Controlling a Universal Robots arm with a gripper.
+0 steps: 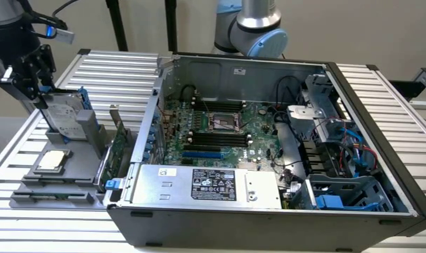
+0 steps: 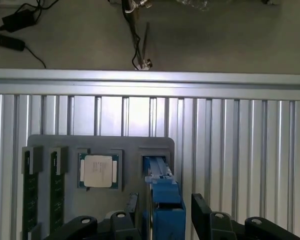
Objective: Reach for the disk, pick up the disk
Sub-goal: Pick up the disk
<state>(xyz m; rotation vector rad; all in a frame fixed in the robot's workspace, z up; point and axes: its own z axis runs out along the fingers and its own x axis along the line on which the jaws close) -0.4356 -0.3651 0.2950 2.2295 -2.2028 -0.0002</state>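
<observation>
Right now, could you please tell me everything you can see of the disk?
The disk is a flat grey-metal drive with a white label, framed by blue plastic rails. It stands upright on edge in a slot of the grey tray, at the exterior view's left. The end effector straddles its upper edge, with black fingers on either side and small gaps showing, so it does not look gripped yet.

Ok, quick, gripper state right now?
Gripper: open, fingers either side of the upright disk, slim gap showing on both sides; not clamped.
</observation>
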